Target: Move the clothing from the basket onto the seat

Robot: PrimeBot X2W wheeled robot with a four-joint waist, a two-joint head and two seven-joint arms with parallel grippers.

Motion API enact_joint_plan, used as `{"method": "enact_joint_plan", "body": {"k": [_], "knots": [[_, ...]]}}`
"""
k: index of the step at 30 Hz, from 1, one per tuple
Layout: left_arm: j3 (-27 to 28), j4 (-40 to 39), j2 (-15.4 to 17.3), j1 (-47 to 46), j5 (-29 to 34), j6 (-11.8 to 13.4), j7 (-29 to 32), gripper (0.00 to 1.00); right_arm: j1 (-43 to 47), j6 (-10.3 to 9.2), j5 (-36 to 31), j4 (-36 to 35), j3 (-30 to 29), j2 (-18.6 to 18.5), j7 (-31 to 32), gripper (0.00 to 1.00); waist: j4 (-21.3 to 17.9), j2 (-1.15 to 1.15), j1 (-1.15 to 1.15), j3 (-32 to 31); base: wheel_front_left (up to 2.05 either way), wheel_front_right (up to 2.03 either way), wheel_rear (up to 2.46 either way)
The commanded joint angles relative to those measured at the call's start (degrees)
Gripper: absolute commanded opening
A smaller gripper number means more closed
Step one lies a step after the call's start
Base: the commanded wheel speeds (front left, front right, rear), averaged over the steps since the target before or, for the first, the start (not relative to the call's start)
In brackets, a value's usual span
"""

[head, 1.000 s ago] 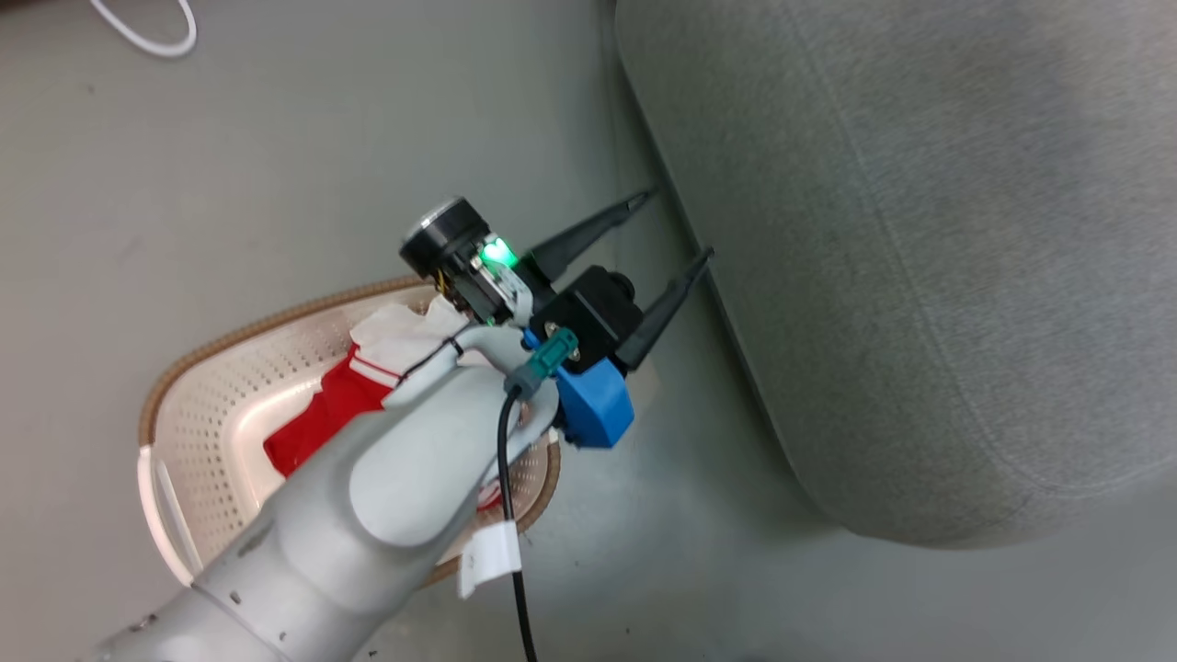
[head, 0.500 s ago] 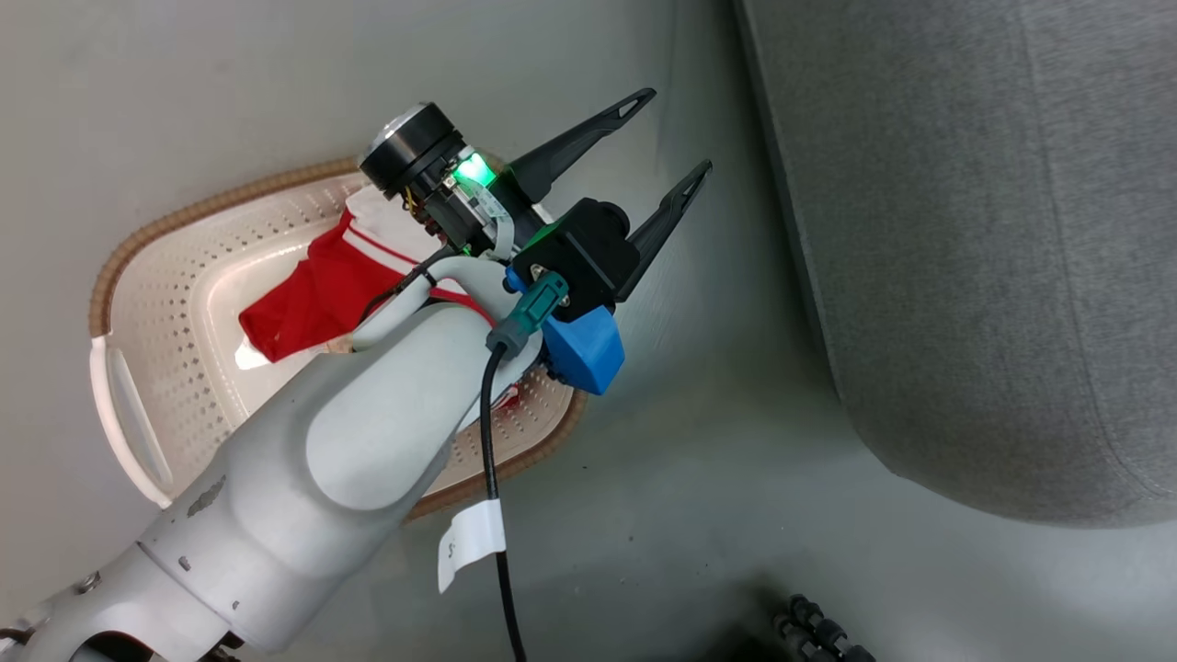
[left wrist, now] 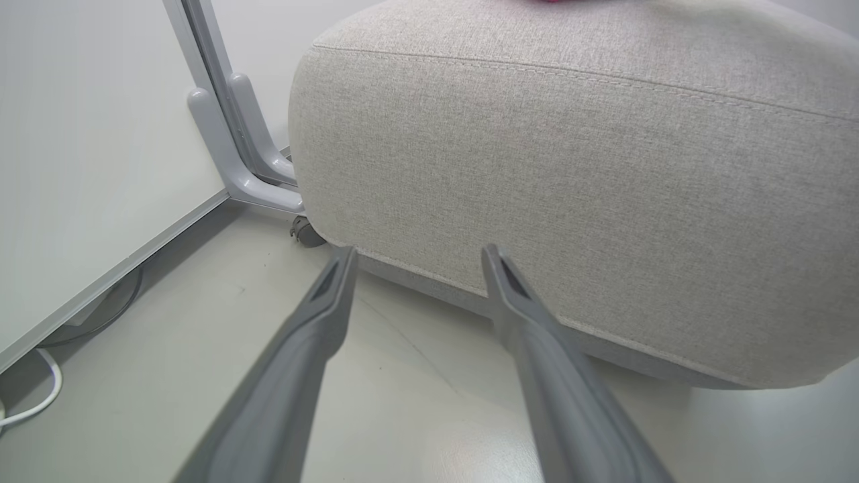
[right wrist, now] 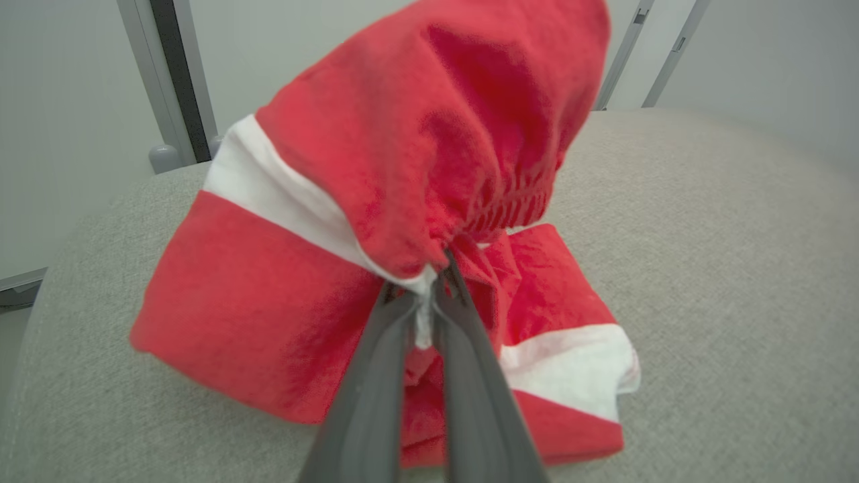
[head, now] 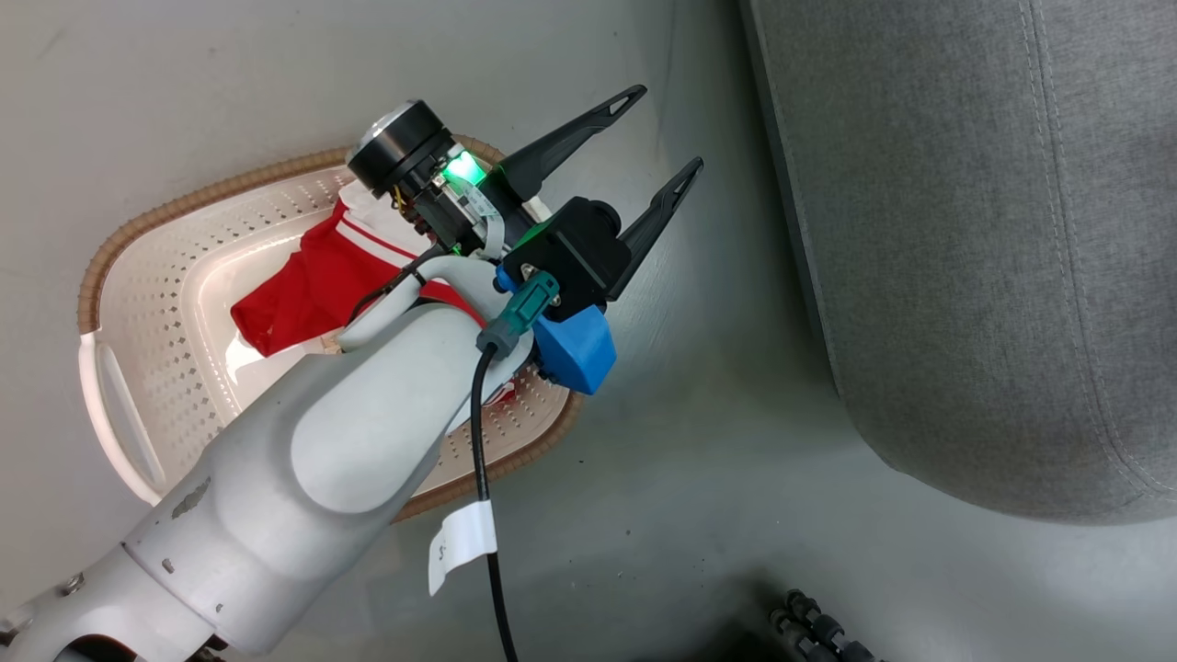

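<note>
In the head view, a red clothing piece with white stripes (head: 294,294) lies in the cream perforated basket (head: 184,198), partly hidden under my left forearm. My left gripper (head: 664,129) is open and empty above the floor, between the basket and the grey seat (head: 965,230). The left wrist view has the left gripper (left wrist: 417,251) pointing at the seat's side (left wrist: 570,168), fingers apart. In the right wrist view, my right gripper (right wrist: 429,285) is shut on another red and white clothing piece (right wrist: 402,168), whose lower folds rest on the seat's top (right wrist: 704,235).
A grey metal frame leg (left wrist: 235,134) and a small caster (left wrist: 305,231) stand by the seat's left corner, with a white cable (left wrist: 27,409) on the floor. A black ribbed part (head: 818,630) shows at the head view's bottom edge.
The head camera has shifted, so basket and seat sit elsewhere in the picture. The left gripper stays open, its tips now farther from the seat's edge.
</note>
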Motion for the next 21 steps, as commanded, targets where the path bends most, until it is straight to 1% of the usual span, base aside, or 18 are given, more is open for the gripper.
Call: {"method": "enact_joint_plan", "body": {"k": [1, 2, 3, 9, 11, 14, 17, 21], "knots": [[-0.11, -0.17, 0.32, -0.41, -0.39, 0.29, 0.09, 1.0, -0.14, 0.01, 0.27, 0.12, 0.04, 0.22, -0.2, 0.14, -0.06, 0.0, -0.01, -0.17, 0.0, 0.0, 0.0], [-0.19, -0.18, 0.35, -0.24, -0.44, 0.32, 0.04, 1.0, 0.07, 0.01, 0.18, -0.2, 0.08, 0.26, -0.2, 0.6, -0.05, 0.0, -0.01, -0.41, 0.0, 0.0, 0.0], [-0.27, -0.14, 0.36, -0.03, -0.42, 0.44, -0.07, 1.0, 0.78, 0.01, 0.07, -0.67, -0.01, 0.18, -0.2, 1.0, -0.02, 0.0, -0.01, -0.75, 0.0, 0.0, 0.0], [-0.11, 0.96, -0.53, 1.71, -1.6, 1.1, -2.15, 1.0, 7.7, 0.01, -1.73, -7.27, -0.97, 1.05, -0.21, 1.0, 0.16, 0.0, -0.01, -4.77, 0.0, 0.0, 0.0], [0.15, 1.76, -0.82, 2.65, -2.16, 1.27, -3.22, 1.0, 10.53, 0.01, -1.58, -10.01, -1.04, 2.06, -0.2, 1.0, 0.11, 0.0, -0.01, -6.96, 0.0, 0.0, 0.0], [0.92, 3.14, -1.39, 3.95, -3.34, 1.74, -4.45, 1.0, 14.64, 0.01, -1.58, -14.23, -0.85, 2.56, -0.21, 1.0, 0.44, 0.0, -0.01, -10.28, 0.0, 0.0, 0.0], [1.95, 4.43, -2.24, 5.4, -4.68, 2.25, -5.5, 1.0, 18.15, 0.01, -1.99, -17.81, 0.19, 3.18, -0.2, 1.0, 1.35, 0.0, -0.01, -13.89, 0.0, 0.0, 0.0], [4.45, 5.05, -3.04, 7.7, -6.18, 3.15, -6.12, 1.0, 21.11, 0.01, -2.0, -21.32, 3.46, 4.2, -0.2, 1.0, 2.74, 0.0, -0.01, -18.22, 0.0, 0.0, 0.0]]}}
